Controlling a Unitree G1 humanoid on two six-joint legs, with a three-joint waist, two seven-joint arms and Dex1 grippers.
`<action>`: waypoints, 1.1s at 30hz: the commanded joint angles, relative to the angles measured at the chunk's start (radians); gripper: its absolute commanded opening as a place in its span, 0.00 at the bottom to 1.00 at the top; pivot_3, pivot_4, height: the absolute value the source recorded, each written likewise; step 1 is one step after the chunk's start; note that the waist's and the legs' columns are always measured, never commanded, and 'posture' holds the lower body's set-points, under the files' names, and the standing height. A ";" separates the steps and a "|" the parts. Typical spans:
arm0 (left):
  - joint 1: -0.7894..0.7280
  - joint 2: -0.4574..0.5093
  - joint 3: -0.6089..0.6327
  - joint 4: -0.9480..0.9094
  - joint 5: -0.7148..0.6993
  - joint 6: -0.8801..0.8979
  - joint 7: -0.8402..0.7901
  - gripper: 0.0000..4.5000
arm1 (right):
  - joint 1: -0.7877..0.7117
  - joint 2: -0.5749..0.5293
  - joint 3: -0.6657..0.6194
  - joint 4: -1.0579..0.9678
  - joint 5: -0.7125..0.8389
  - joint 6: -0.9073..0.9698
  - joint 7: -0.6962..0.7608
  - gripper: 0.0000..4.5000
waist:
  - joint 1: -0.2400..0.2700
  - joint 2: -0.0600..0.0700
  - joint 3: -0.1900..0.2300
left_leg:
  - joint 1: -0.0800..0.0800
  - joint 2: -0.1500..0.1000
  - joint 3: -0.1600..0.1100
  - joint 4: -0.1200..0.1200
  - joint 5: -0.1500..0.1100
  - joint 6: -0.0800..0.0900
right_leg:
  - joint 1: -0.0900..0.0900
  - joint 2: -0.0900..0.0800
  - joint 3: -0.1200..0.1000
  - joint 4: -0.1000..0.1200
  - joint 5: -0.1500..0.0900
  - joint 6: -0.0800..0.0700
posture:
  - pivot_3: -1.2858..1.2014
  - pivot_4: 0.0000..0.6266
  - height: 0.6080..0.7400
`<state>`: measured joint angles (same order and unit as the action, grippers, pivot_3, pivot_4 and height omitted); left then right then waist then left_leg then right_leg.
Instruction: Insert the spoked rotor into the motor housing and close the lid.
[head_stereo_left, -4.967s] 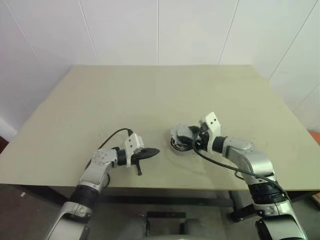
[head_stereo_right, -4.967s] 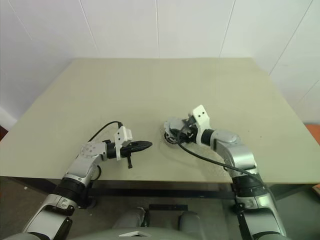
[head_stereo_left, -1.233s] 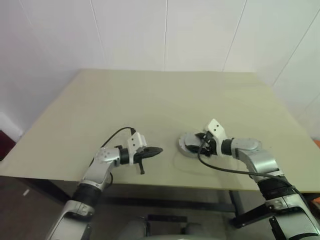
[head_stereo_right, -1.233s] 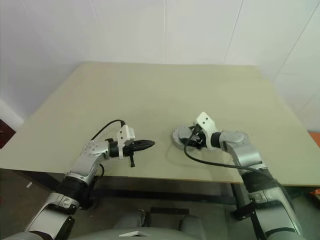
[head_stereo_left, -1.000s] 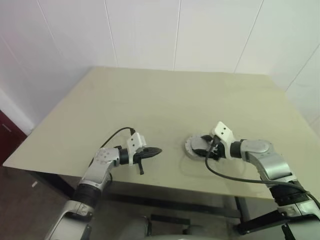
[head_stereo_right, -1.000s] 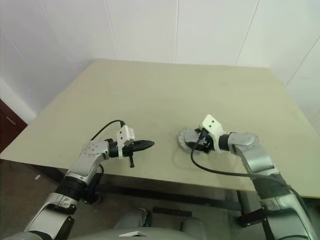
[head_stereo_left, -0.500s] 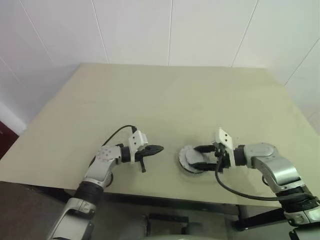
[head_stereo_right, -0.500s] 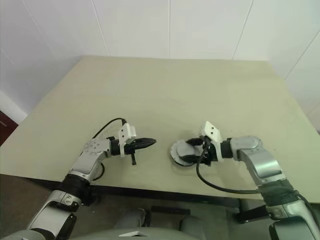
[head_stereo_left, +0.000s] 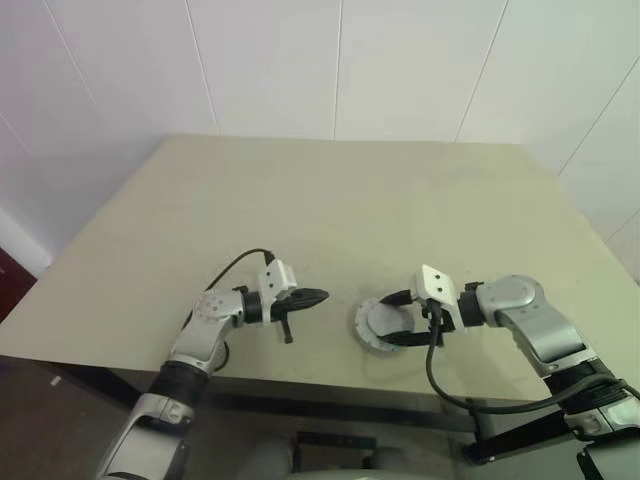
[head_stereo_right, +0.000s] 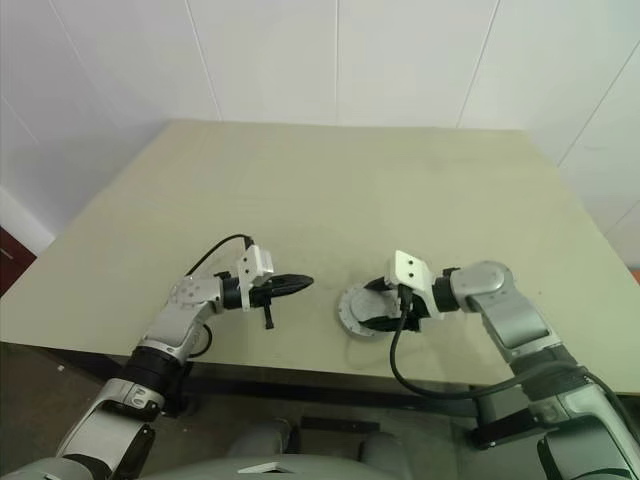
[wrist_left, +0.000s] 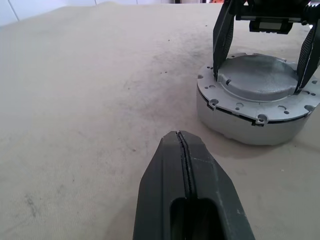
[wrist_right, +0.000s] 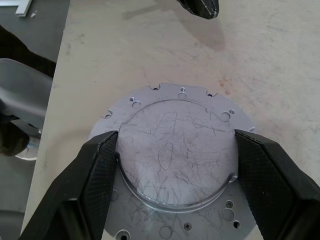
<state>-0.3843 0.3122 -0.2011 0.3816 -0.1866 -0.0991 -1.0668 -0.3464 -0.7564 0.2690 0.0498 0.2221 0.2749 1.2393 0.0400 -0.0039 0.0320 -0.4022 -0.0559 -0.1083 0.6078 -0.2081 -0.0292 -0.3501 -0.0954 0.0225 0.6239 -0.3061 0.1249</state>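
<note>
Motor housing (wrist_left: 257, 107) sits on the counter (head_stereo_left: 330, 200) near its front edge, lid (wrist_right: 175, 152) apparently seated on top. Right claw (wrist_right: 176, 165) straddles the lid's raised centre at three and nine o'clock, probably to press or align it. Left claw (wrist_left: 182, 150), pinched shut and empty, waits beside.

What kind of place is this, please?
Probably a plain indoor test or workshop room: a bare beige table with scuff marks stands against white panelled walls, and one round grey metal motor assembly sits on it.
</note>
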 joint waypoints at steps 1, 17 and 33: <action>-0.027 -0.005 0.012 -0.012 -0.009 -0.015 -0.002 0.00 | 0.014 -0.027 0.068 0.081 -0.118 0.045 -0.028 0.72 | 0.000 0.000 0.000 | 0.000 0.000 0.000 0.001 0.000 -0.001 | 0.000 0.000 0.000 0.002 0.000 0.000 | 0.52 0.00 1.00; -0.030 -0.017 0.007 -0.019 -0.009 -0.007 -0.005 0.00 | 0.014 -0.058 0.044 0.124 -0.082 0.099 0.049 0.72 | 0.008 0.000 -0.001 | -0.002 -0.001 -0.002 0.004 -0.001 -0.001 | -0.001 -0.002 0.000 0.004 -0.001 0.001 | 0.52 0.00 1.00; -0.024 -0.015 0.004 -0.028 -0.007 -0.003 -0.010 0.00 | -0.003 -0.044 0.032 0.173 -0.089 0.066 -0.007 0.72 | 0.009 0.000 -0.001 | -0.001 -0.001 -0.001 0.006 -0.001 -0.002 | 0.001 -0.003 0.000 0.005 -0.001 0.000 | 0.52 0.00 1.00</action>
<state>-0.3920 0.2929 -0.2022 0.3817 -0.1866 -0.0970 -1.0718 -0.3838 -0.7704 0.2670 0.1192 0.2381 0.3130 1.2789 0.0490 -0.0037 0.0311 -0.4033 -0.0568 -0.1095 0.6138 -0.2093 -0.0309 -0.3494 -0.0980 0.0227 0.6285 -0.3068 0.1252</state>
